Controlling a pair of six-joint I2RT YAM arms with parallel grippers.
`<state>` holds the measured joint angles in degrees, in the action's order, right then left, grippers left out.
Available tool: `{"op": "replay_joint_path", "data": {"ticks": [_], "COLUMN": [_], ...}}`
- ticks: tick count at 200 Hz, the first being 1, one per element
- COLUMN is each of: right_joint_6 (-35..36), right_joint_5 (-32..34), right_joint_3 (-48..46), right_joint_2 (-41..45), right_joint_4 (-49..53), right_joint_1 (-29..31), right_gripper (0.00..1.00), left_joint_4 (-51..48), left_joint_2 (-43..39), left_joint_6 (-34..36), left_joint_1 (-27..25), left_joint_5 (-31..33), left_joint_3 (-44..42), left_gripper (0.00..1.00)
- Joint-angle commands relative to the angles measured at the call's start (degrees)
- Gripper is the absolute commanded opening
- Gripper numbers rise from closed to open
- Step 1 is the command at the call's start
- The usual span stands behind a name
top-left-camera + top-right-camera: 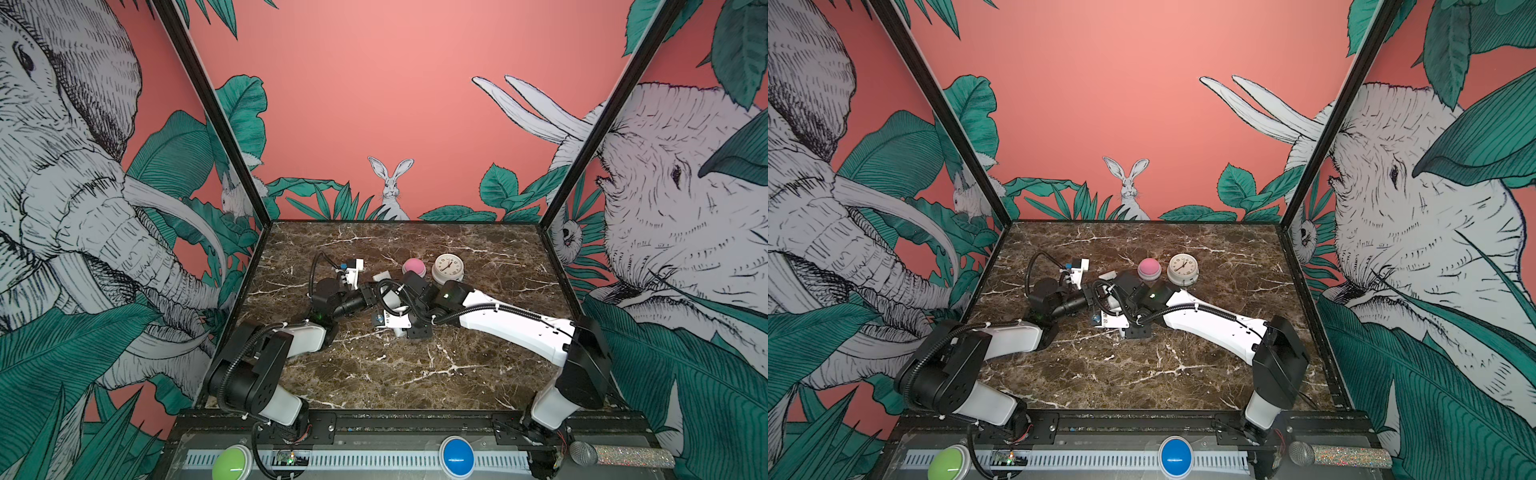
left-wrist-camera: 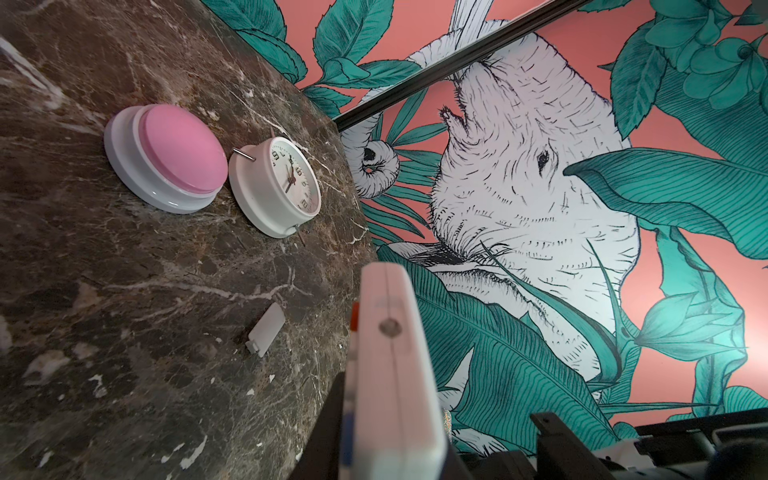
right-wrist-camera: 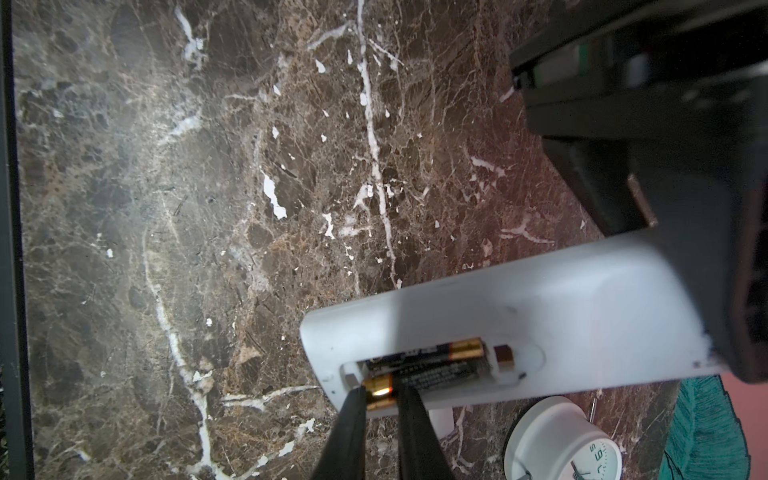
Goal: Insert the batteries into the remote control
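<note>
The left gripper [image 3: 702, 291] is clenching one end of the remote control [image 3: 519, 316] and holding it off the desk [image 3: 208, 208], near the middle of it. The loose battery cover [image 2: 266, 334] is lying just beyond. The remote's long axis is running out from the left gripper across the desk, and its open recess is facing the right gripper [image 3: 380, 391].

One battery [image 3: 465, 350] is lying flat in the recess, along the remote's length. The second battery [image 3: 440, 376] is sitting beside it and parallel. Its gold end is riding up at the remote's free end, and the right fingers [image 3: 345, 428] are grasping that end.

The step in hand appears to be seating this second cell. To do it well, the right gripper should be pushing the cell lengthwise against its far contact, then pressing the raised end down into the recess before letting go. The left gripper should be bracing firmly so the remote is not twisting under the push.
</note>
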<state>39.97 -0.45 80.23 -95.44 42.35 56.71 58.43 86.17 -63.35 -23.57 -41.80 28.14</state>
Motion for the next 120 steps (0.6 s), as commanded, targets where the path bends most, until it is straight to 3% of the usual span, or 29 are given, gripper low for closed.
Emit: {"op": "replay_joint_path", "data": {"ticks": [1,59,120], "right_joint_6": [0.6,5.5,7.3], "right_joint_5": [1.8,4.0,3.7], "right_joint_3": [1.0,-1.0,-2.8], "right_joint_2": [-1.9,-1.3,-0.3], "right_joint_4": [-11.8,-11.3,-11.3], "right_joint_1": [-0.1,0.8,1.2], "right_gripper": [0.17,0.23,0.23], "left_joint_4": [6.1,5.4,6.5], "left_joint_2": [-2.8,-3.2,-3.1], "left_joint_6": [-6.1,-5.7,-6.4], "left_joint_1": [-2.2,-2.2,-2.2], "left_joint_5": [-10.3,-10.4,-10.6], "left_joint_3": [2.4,2.5,2.4], "left_gripper": [0.0,0.0,0.0]}}
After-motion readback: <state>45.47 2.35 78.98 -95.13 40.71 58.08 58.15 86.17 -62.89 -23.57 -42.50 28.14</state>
